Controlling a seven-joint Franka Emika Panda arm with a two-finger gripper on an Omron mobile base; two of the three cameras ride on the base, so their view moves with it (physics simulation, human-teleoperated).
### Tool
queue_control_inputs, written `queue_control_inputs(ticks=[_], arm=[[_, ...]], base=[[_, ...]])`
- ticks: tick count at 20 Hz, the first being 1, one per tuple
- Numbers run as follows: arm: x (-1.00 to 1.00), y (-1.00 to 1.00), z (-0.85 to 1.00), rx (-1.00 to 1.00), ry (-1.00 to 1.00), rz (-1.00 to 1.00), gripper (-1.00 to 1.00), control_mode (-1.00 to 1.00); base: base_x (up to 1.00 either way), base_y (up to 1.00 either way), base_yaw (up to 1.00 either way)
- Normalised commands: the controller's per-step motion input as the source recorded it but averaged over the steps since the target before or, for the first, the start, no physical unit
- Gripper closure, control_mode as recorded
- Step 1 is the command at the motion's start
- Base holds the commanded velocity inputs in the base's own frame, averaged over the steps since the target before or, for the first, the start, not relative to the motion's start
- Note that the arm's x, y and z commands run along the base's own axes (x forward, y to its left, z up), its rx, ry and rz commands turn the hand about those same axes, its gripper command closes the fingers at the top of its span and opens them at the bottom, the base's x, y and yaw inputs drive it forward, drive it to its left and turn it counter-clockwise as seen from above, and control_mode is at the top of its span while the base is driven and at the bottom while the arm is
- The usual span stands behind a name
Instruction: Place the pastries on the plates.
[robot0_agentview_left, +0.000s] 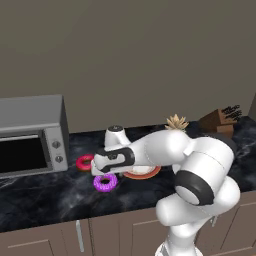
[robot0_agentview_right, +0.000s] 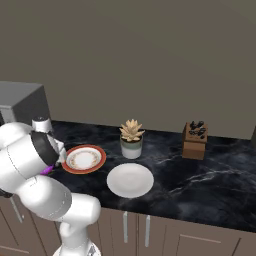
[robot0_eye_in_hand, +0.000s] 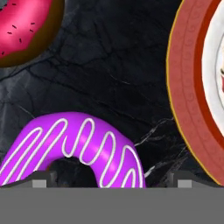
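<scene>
Two ring donuts lying bare on the black marble counter (robot0_agentview_left: 45, 195), neither yet on a plate. Purple donut (robot0_agentview_left: 105, 182) just beside the orange-rimmed plate (robot0_agentview_right: 83, 159), on the microwave side of it; red-pink donut (robot0_agentview_left: 84, 162) also beside that plate, nearer the microwave (robot0_agentview_left: 31, 135). Plain white plate (robot0_agentview_right: 130, 180) on the far side of the orange-rimmed plate from the donuts, toward the potted succulent (robot0_agentview_right: 131, 138). Gripper (robot0_eye_in_hand: 111, 181) hanging low over the purple donut, jaws spread wide apart and holding nothing, one tip over the donut's edge, the other over bare counter toward the orange-rimmed plate. Likely risks from here: descending off-centre and pressing a fingertip onto the frosted ring instead of straddling it; closing on one side only and pushing the donut sideways against the plate rim; pinching too shallowly and dropping it short of the plate.
</scene>
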Motion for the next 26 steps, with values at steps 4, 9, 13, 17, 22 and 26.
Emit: queue_control_inputs(ticks=[4,9,13,17,22,26], arm=[[0.00,0.01,-0.20,-0.01,0.00,0.00,-1.00,-1.00],[0.00,0.00,-0.11,-0.01,0.00,0.00,-1.00,-1.00],[-0.01,0.00,-0.14,0.00,0.00,0.00,-1.00,-1.00],[-0.17,0.00,-0.25,0.00,0.00,0.00,-1.00,-1.00],[-0.02,0.00,-0.01,0.00,0.00,0.00,-1.00,-1.00],[0.00,0.00,0.00,0.00,0.00,0.00,1.00,-1.00]], base=[[0.00,0.00,0.00],[0.00,0.00,0.00],[0.00,0.00,0.00],[0.00,0.00,0.00],[0.00,0.00,0.00],[0.00,0.00,0.00]])
